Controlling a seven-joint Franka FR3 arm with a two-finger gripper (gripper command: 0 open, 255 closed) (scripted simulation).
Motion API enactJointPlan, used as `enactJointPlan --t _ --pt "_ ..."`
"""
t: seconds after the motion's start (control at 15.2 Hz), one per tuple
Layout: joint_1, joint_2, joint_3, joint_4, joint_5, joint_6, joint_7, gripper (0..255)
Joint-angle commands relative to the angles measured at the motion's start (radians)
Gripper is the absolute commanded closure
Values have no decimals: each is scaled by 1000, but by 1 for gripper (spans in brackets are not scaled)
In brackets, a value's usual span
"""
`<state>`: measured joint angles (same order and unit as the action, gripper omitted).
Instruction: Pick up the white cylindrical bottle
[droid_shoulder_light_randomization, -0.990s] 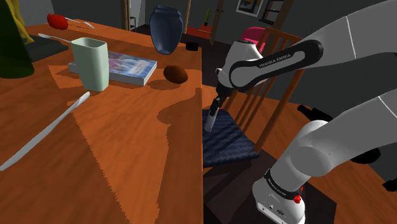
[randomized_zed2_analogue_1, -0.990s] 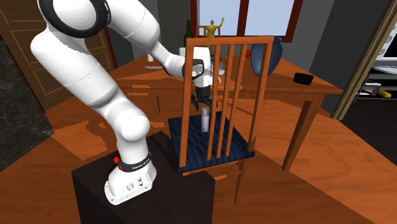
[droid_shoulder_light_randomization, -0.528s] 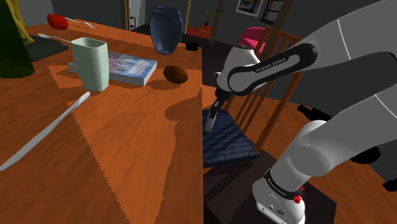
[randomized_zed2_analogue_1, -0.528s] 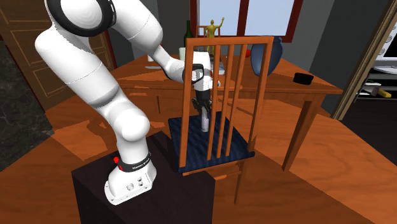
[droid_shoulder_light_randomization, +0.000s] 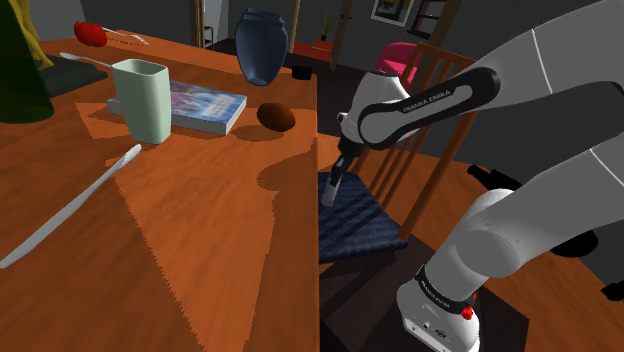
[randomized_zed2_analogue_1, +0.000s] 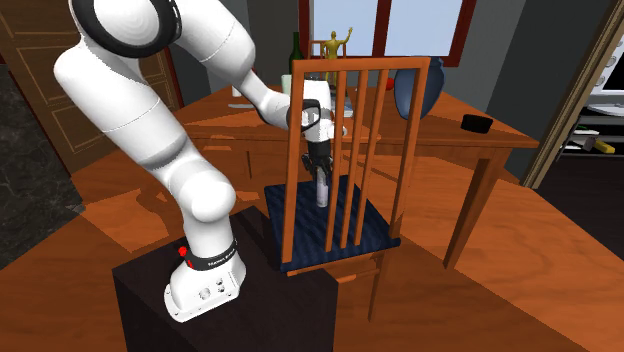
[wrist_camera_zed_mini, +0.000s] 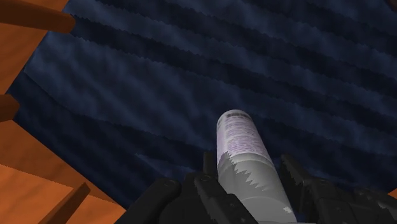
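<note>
Now, grey-white bottle (wrist_camera_zed_mini: 245, 153) upright on blue chair seat (wrist_camera_zed_mini: 191, 76), between my gripper (wrist_camera_zed_mini: 248, 160) fingers. Fingers apart, sliver of gap one side, no clamp yet. I'd close slowly, keep centred, then lift straight, clear of chair back (randomized_zed2_analogue_1: 360, 65).

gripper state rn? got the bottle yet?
Gripper: set around the white bottle standing on the blue chair seat; open or shut cannot be told.

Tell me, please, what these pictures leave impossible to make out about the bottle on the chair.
Wrist view: the print on the bottle is too small to read; the gripper covers its near end.
Shoulder view: the gripper hides the bottle's top.
</note>
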<state>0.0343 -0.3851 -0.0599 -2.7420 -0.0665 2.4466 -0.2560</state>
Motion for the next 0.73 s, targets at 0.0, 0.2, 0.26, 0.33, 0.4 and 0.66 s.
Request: enactJointPlan --t 0.0,0.2,0.26,0.33,0.4,0.66 --pt "0 -18 1 8 1 -26 0 255" --pt "1 -50 2 28 2 -78 -1 255" --pt "1 -59 2 35 3 -95 -2 255" --pt "1 -69 3 42 3 -111 -2 255" --pt "1 -78 3 50 4 -128 -2 255" --pt "2 -110 5 83 6 -193 -4 255"
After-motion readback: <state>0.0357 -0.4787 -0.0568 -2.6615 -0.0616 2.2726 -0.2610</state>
